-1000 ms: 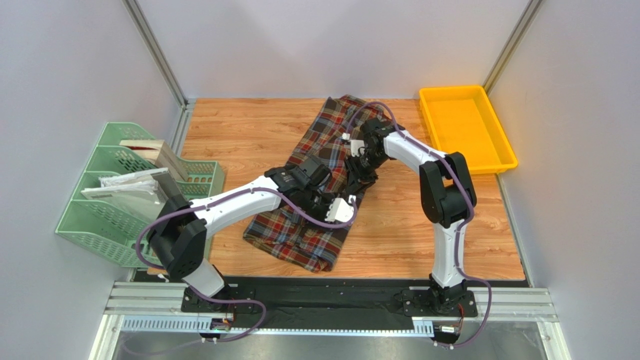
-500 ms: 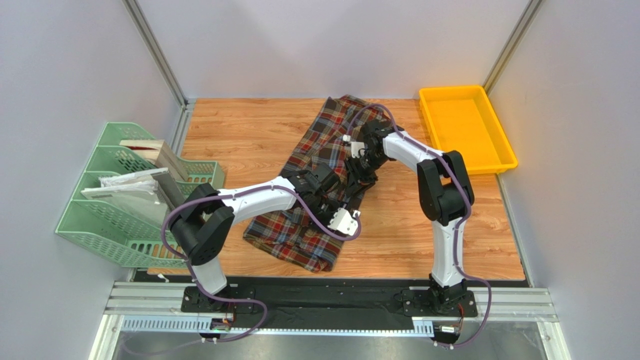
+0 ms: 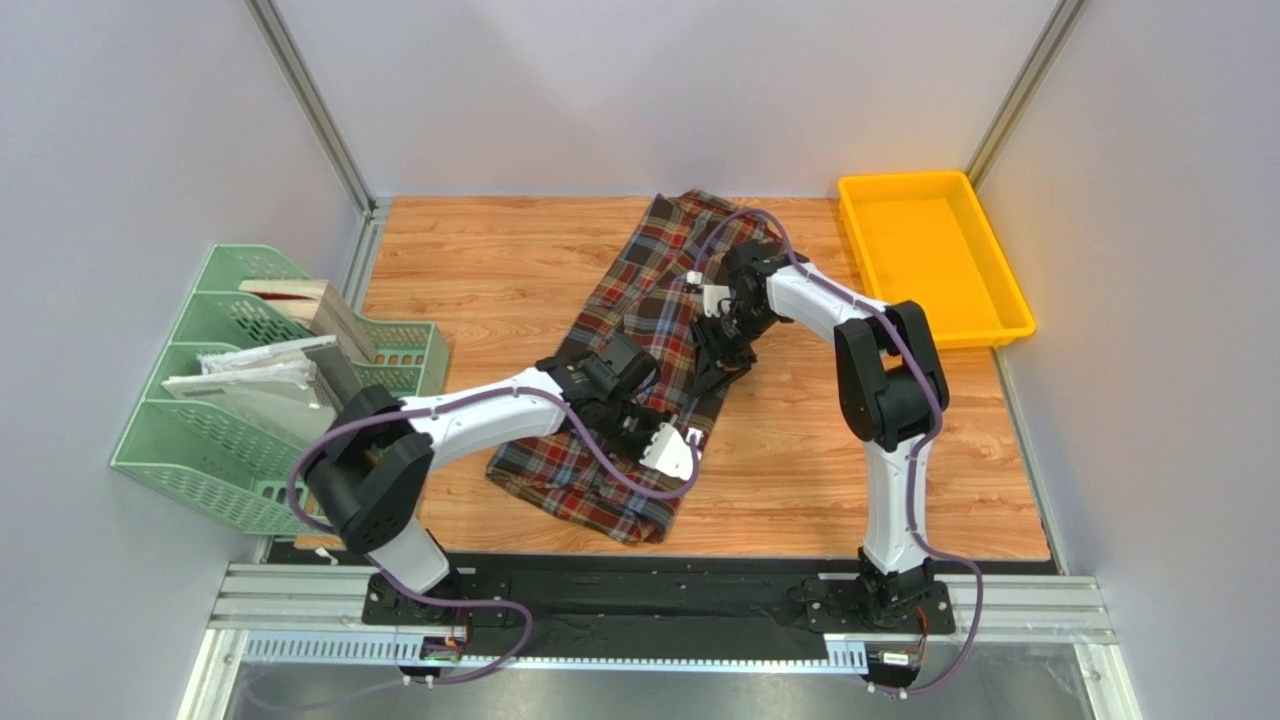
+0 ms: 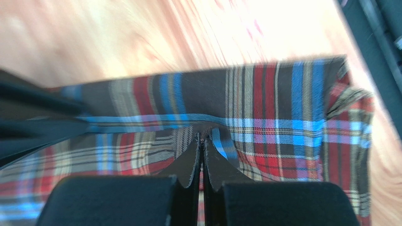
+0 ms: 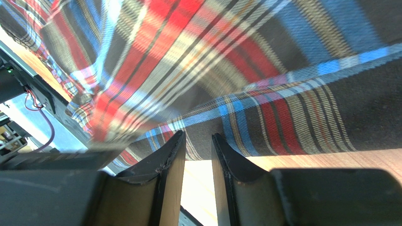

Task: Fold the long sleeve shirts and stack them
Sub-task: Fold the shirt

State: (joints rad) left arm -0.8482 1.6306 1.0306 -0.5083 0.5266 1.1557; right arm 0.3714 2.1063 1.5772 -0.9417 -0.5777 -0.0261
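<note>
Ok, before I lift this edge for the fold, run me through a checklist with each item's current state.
1. Left gripper gripping the shirt: ok, shut with plaid bunched at its tips.
2. Right gripper gripping: not ok, jaws apart at the shirt's right edge, nothing between them.
3. Grippers apart from each other: ok, they sit at separate spots along that edge in the top view.
4. Yellow tray out of the way: ok, apart from the shirt, at the far right.
5. Shirt lying flat: cannot tell, its middle is covered.
</note>
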